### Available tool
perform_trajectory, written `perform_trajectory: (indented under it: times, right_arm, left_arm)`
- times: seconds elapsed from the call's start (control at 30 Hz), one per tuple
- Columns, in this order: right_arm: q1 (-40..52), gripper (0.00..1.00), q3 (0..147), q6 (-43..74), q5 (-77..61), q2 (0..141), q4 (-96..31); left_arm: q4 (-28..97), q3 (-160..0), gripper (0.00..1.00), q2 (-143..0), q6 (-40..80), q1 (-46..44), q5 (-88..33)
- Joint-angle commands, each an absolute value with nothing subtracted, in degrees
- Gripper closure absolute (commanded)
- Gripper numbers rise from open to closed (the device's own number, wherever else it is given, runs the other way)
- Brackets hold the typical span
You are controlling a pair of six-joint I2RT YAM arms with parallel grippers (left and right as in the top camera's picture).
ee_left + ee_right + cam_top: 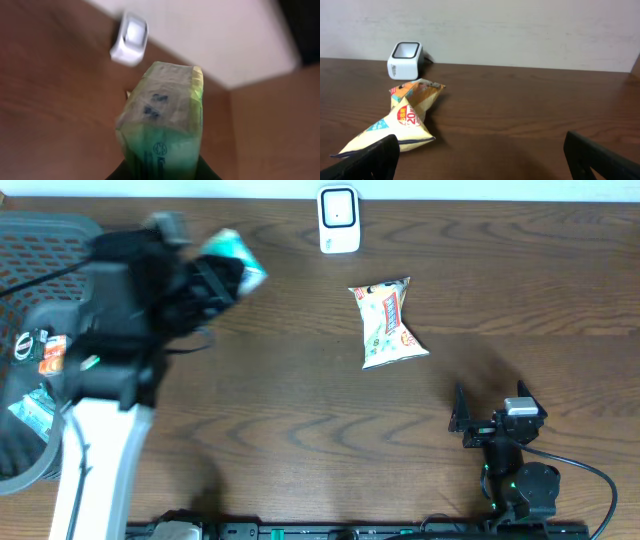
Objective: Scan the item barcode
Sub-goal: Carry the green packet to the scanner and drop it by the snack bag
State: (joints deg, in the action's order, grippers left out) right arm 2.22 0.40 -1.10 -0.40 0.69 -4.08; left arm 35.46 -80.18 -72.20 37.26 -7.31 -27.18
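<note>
Barcode scanner (339,218), basket (40,242) and snack packet (388,325) suggest a shop checkout.

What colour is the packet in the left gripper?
The soft plastic packet is green, yellowish toward its crimped end. Left wrist view shows it best.

Dark wood table (300,430); plain pale wall (520,30) behind.

The surface (300,430) is showing dark brown wood grain under a smooth, faintly satin finish. The barcode scanner (339,220) is gleaming as glossy white plastic. The snack packet (390,325) is lying crinkled in shiny printed film, while the green pouch (162,115) is looking like duller film. The basket (40,240) at the left edge is appearing as dark matt plastic mesh.
</note>
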Motion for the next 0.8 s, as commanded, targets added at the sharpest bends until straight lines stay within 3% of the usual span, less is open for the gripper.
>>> perform_trajectory:
  times: [0.0, 0.43, 0.63, 0.77]
  right_arm:
    - [2.68, 0.01, 0.32, -1.78, -0.58, 0.34, -4.34]
    - [2.68, 0.01, 0.32, -1.78, -0.58, 0.34, -4.34]
    - [2.68, 0.01, 0.32, -1.78, -0.56, 0.34, -4.34]
    - [2.68, 0.01, 0.32, -1.78, -0.58, 0.34, -4.34]
  left_arm:
    - [34.74, -80.62, 0.81, -79.59, 36.32, -15.55, -20.51]
    - [26.70, -80.62, 0.77, -106.98, 36.38, -28.56, -15.18]
    - [21.67, -80.62, 0.54, -114.21, 38.98, -31.16, -16.27]
    - [21.04, -80.68, 0.53, -114.32, 38.87, -31.68, -17.76]
